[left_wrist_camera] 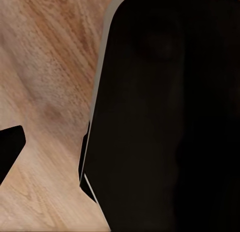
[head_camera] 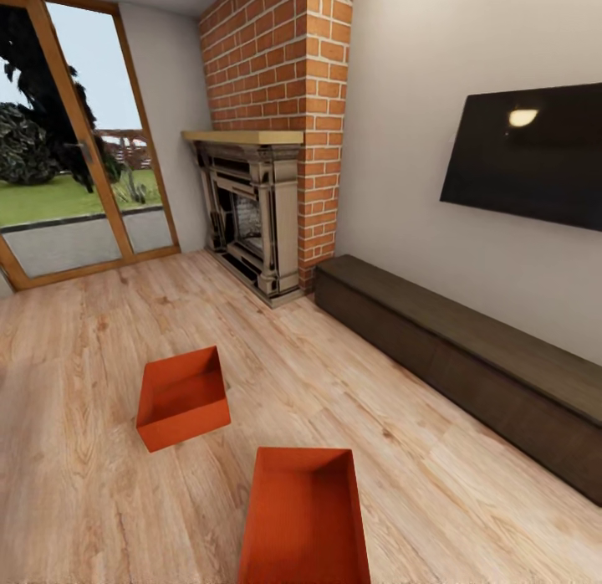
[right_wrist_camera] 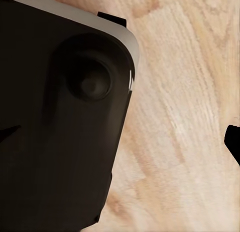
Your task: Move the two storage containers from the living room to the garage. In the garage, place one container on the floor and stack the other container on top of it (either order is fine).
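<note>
1. Wooden plank floor [head_camera: 75, 358] spreads out from a brick fireplace [head_camera: 251, 207], with a glass door to its left.
2. Orange bin [head_camera: 182, 397] lies in front of the fireplace, tilted, long axis unclear.
3. Second orange bin [head_camera: 305, 517] sits nearer, upright, pointing roughly toward the fireplace.
4. Both look light, stiff and thin-walled; gripping a long rim seems best.
5. Both grippers look open.
</note>
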Motion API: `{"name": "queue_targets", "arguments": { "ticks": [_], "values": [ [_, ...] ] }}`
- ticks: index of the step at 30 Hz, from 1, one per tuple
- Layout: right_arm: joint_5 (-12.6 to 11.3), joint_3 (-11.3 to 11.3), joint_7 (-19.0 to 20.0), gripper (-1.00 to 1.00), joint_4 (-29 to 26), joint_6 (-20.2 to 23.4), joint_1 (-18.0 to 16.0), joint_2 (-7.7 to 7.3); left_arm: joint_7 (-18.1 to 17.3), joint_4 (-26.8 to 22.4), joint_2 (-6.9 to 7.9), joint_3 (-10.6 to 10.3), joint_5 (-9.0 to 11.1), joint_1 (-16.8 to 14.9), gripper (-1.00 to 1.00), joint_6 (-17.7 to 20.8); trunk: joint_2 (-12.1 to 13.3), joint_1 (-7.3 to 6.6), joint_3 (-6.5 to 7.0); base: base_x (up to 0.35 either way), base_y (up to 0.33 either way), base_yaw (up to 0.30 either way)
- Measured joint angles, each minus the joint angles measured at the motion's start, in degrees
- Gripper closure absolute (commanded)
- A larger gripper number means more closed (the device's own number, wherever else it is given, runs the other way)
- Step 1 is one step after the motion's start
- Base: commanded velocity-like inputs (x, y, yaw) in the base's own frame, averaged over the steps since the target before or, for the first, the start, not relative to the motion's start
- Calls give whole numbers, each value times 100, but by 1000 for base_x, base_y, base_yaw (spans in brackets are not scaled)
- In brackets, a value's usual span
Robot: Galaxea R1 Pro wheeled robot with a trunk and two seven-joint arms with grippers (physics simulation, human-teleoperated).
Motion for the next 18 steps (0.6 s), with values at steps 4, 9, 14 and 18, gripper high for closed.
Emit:
{"name": "queue_targets", "arguments": {
  "ticks": [4,9,14,18],
  "values": [
    [0,0,0,-100,0,0,0,0,0,0,0,0,0,-1,-100,0,0,0,-37,0,0,0],
    [0,0,0,-100,0,0,0,0,0,1,0,0,0,-1,-100,0,0,0,-83,0,0,0],
    [0,0,0,-100,0,0,0,0,0,-1,0,1,0,1,-100,0,0,0,-129,0,0,0],
    [0,0,0,-100,0,0,0,0,0,-2,0,1,0,2,-100,0,0,0,-166,0,0,0]
  ]
}}
